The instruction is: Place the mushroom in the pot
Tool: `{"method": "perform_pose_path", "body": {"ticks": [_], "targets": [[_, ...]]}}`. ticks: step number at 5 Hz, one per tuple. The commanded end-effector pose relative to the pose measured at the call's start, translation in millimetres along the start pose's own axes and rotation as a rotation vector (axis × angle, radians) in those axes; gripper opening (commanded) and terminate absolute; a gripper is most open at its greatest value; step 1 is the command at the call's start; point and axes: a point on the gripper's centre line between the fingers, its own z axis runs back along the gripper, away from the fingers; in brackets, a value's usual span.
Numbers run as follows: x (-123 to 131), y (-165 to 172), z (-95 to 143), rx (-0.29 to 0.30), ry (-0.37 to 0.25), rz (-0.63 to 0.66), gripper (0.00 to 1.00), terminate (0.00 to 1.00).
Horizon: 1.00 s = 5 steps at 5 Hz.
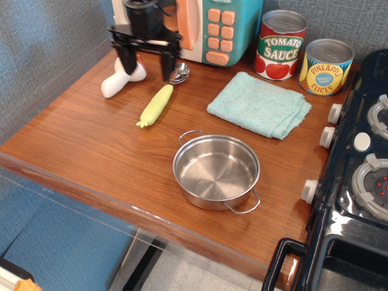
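Note:
The white mushroom (118,80) lies on its side at the back left of the wooden counter, its cap partly hidden behind my left finger. My black gripper (145,68) hangs open above the counter, its fingers spread wide. The left finger stands over the mushroom's cap end, the right finger (166,66) to its right. The shiny steel pot (216,173) with two wire loop handles sits empty near the front middle, well away from the gripper.
A spoon with a yellow-green handle lies right of the mushroom. Its metal bowl (179,73) sits by the toy microwave (212,27). A teal cloth (259,104), two tins (280,45) and a black stove (357,176) are to the right.

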Motion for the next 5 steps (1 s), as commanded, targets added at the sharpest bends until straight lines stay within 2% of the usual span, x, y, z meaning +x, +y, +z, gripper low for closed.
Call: {"method": "perform_pose_path", "body": {"ticks": [1, 4, 5], "targets": [[35, 52, 23, 0.024, -0.057, 0.032, 1.0, 0.0], [29, 52, -30, 0.033, 0.068, 0.036, 1.0, 0.0], [30, 50, -22, 0.037, 0.046, 0.03, 0.0, 0.0]]}}
